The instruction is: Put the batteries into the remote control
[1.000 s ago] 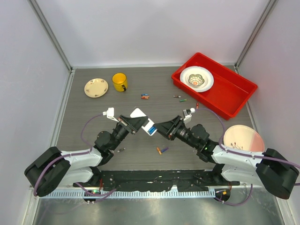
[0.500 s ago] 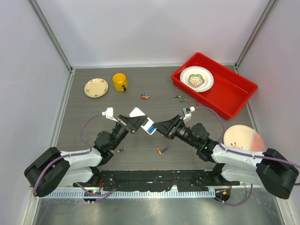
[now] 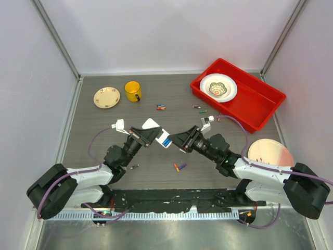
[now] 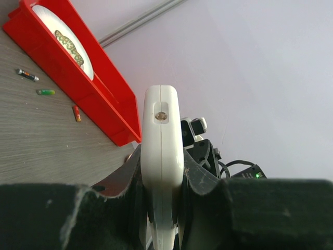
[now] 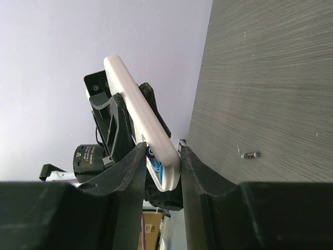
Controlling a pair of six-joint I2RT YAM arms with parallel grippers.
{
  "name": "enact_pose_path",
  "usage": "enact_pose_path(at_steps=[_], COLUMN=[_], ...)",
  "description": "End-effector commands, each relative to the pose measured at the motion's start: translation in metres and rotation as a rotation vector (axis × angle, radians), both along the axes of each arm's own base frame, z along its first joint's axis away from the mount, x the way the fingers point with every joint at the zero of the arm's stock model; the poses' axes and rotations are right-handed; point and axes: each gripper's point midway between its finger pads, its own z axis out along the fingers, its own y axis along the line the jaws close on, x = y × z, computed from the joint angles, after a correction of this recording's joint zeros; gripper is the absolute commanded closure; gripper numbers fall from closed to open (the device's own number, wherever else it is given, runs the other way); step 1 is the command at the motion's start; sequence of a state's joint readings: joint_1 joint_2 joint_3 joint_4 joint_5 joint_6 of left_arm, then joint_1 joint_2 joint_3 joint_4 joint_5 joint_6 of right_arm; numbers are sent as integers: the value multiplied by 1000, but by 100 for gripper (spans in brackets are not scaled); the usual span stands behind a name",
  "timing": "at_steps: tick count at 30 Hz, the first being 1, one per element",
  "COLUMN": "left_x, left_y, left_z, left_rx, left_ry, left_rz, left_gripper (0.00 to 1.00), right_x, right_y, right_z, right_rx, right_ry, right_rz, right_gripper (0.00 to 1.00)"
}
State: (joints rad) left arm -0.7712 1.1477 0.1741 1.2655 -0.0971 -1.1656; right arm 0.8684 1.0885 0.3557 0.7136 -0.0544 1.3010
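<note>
- The remote control [image 3: 152, 124] was held off the table [image 3: 104, 151] at the centre of the top view, between the two arms.
- Its long axis ran from upper left to lower right, with the blue-patched end [image 3: 165, 139] pointing lower right, towards the right arm.
- The left gripper [image 3: 147, 134] was clamped on the remote's flat faces. In the left wrist view the white body stood edge-on, squeezed between both fingers.
- The right gripper [image 3: 178, 140] lay just to the lower right of that blue end, roughly in line with the long axis.
- In the right wrist view its fingers [image 5: 136, 161] stood on either side of the remote's lower end, hugging it closely. I cannot tell whether they were pressing on it or merely flanking it.
- No battery showed in either pincer.
- Two blue batteries sat in the remote; the others lay loose on the table. One pair [image 3: 180, 166] sat at lower centre, just below the right gripper and nearer that arm.
- Other batteries [image 3: 161, 108] lay above centre, and more [image 3: 199, 108] near the red tray [image 3: 260, 112].
</note>
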Motion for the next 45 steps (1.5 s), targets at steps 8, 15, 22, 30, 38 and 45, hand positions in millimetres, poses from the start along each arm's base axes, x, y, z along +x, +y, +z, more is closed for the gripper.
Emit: enact_pose_path(at_steps=[8,15,22,30,38,45], left_x=[-24,-24,-23,-23,-22,-20], left_y=[16,16,16,16,17,19], left_z=[81,79,78,75,68,65], left_rx=[-222,-220,-220,-215,-204,-204], left_ry=[-234,-228,-223,-217,-204,-195], left_rz=[-21,-22,-21,-18,-8,4], left_gripper=[100,100,100,100,100,100], right_x=[-17,-14,-7,-13,-19,-19], right_y=[23,26,21,22,16,5], right_z=[3,-8,-13,2,25,30], right_rx=[-99,-224,-399,-322,-180,-90], right_ry=[-50,-53,-92,-113,-118,-106], right_rz=[116,106,64,71,74,69], right_gripper=[95,99,99,85,49,40])
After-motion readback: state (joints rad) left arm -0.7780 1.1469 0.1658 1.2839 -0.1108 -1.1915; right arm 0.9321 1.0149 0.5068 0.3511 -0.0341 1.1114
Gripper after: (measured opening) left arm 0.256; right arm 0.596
